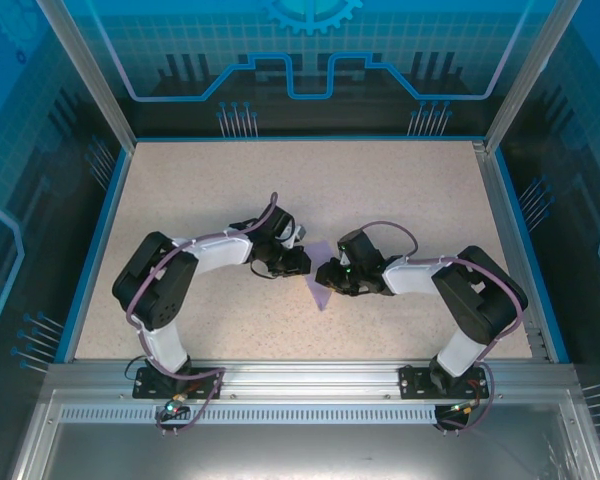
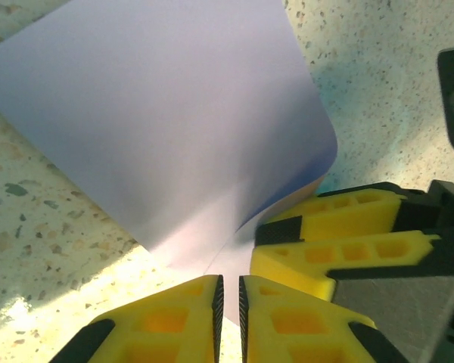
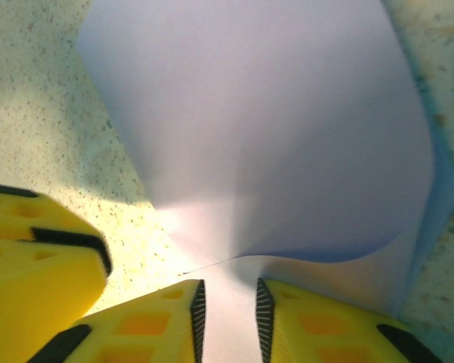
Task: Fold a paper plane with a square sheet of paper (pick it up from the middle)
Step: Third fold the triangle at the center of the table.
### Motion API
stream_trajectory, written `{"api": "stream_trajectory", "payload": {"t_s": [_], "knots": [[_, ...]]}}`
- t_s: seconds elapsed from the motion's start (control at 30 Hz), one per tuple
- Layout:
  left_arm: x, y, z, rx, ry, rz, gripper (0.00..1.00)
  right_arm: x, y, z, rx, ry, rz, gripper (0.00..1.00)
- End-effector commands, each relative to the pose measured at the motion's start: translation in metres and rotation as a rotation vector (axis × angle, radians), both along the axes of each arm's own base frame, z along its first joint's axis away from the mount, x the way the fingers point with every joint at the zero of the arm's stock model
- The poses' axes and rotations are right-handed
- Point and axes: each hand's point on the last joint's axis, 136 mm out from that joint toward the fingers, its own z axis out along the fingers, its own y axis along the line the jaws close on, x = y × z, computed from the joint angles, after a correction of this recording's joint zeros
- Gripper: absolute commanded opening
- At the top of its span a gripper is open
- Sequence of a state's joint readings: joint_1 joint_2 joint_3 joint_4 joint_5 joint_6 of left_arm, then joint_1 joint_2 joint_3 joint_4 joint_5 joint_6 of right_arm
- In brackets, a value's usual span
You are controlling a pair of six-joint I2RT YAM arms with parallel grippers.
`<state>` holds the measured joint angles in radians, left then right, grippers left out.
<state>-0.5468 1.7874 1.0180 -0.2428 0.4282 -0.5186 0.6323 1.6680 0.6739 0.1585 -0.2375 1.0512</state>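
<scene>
The lavender square sheet of paper (image 1: 321, 290) lies at the table's middle between both grippers. One layer curls over another (image 2: 159, 113), so it has no paper plane shape. My left gripper (image 1: 302, 262) sits at the sheet's left corner. Its yellow fingers (image 2: 229, 302) stand a thin slit apart, and paper and table show through the slit. From the right, my right gripper (image 1: 327, 277) meets the sheet with its jaws (image 3: 228, 318) apart. Paper (image 3: 265, 128) lies flat in that gap, unpinched, with the curled layer's edge just ahead of the tips.
The right gripper's fingers (image 2: 333, 242) lie close beside the left gripper's. Both left fingers show at the left in the right wrist view. The speckled table (image 1: 230, 190) is bordered by a blue rim and enclosure walls (image 1: 100, 230).
</scene>
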Motion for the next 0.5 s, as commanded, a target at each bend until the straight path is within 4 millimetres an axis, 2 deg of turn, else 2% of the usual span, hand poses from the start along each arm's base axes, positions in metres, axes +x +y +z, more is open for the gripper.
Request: {"api": "stream_trajectory", "payload": {"t_s": [0.0, 0.27, 0.47], "knots": [[-0.011, -0.002, 0.005, -0.033, 0.031, 0.0, 0.16, -0.022, -0.02, -0.027, -0.101, 0.077, -0.003, 0.23], [-0.027, -0.015, -0.005, -0.037, 0.062, -0.05, 0.15, -0.024, -0.021, -0.032, -0.099, 0.085, -0.005, 0.07], [-0.033, -0.018, -0.013, -0.031, 0.071, -0.073, 0.15, -0.027, -0.023, -0.035, -0.105, 0.091, -0.002, 0.02]]}}
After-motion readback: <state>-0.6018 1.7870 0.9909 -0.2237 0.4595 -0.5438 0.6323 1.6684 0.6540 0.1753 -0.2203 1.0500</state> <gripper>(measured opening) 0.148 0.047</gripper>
